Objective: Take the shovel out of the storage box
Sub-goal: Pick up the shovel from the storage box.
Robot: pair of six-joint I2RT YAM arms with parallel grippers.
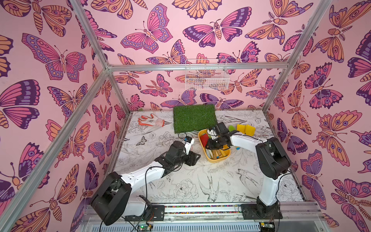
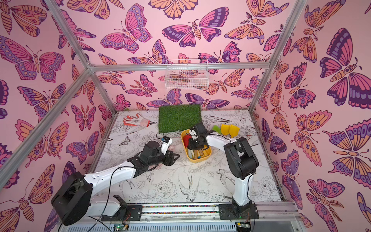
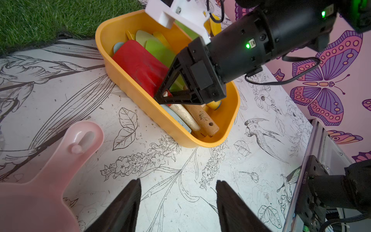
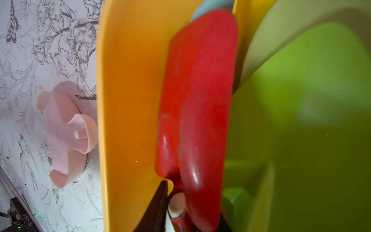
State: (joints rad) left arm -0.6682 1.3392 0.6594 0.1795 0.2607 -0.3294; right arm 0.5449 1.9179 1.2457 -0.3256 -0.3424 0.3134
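Inside storage box (image 3: 130, 94), green scoops (image 3: 158, 50), wooden handles (image 3: 202, 118) crowd red shovel (image 3: 140, 64).

Table (image 1: 220, 176): you've got a white top printed with black line-drawn birds and flowers.
Grass mat (image 1: 194, 118): green, lying flat at the far edge, roughly centre.
Glove (image 1: 151, 120): white and orange, flat, just left of the mat.
Storage box (image 1: 215, 160): yellow tub on the print, far end just beside the mat's near right corner.
Scoops (image 1: 245, 129): two yellow with one green scoop (image 1: 232, 128), beyond the tub.
Dustpan (image 3: 50, 176): pink, left of the tub, near it, not touching.
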